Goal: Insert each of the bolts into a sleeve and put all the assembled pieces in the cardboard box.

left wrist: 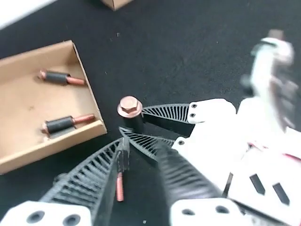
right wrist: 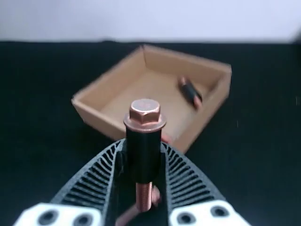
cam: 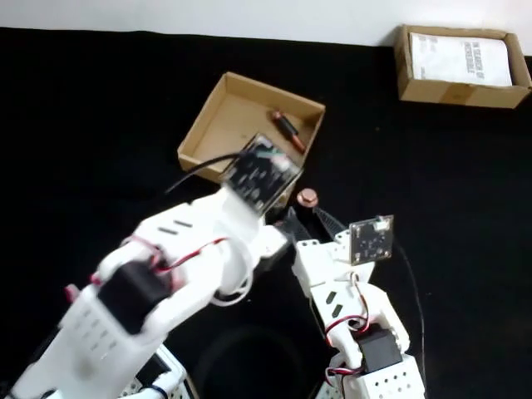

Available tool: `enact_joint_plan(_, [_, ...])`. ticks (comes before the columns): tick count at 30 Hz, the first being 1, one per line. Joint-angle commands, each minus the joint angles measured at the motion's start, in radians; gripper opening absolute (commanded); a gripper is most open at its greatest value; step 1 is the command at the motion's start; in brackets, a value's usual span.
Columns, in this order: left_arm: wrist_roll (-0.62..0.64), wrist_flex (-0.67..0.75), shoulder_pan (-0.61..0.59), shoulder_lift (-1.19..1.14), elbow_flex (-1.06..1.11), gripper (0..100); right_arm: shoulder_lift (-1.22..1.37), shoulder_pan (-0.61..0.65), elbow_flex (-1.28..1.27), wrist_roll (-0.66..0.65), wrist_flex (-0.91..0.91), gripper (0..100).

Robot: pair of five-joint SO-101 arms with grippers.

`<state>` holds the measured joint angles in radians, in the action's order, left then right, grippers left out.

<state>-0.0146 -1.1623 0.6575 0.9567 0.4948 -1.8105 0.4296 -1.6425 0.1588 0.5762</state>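
The black table (cam: pixel 91 108) carries an open cardboard box (cam: pixel 229 125) near its middle, turned at an angle to the table's edges. A second cardboard box (cam: pixel 459 93) sits well apart from it at the far right edge, holding a printed sheet (cam: pixel 461 58).

Legible text: 0 items. I log 1 printed white sheet (cam: pixel 460 58) lying inside the small cardboard box (cam: pixel 453 94) at the far right corner of my table. Its dark lines of print are too small to read.
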Motion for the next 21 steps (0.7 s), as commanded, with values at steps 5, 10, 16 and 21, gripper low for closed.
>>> enact_joint_plan(5, [-0.049,-0.028,-0.179,0.231,-0.007,1,0.013,0.005,0.268,0.025,0.182,0.6])
enact_joint_plan(10, [-0.049,-0.021,-0.476,0.34,0.038,1,0.291,0.005,0.545,0.025,0.3,0.6])
enact_joint_plan(16, [-0.044,-0.023,-0.714,0.527,0.312,1,0.791,0.008,1.004,0.017,0.384,0.6])
enact_joint_plan(21, [-0.044,-0.023,-0.722,0.8,0.662,1,1.173,0.007,1.307,-0.097,0.478,0.6])
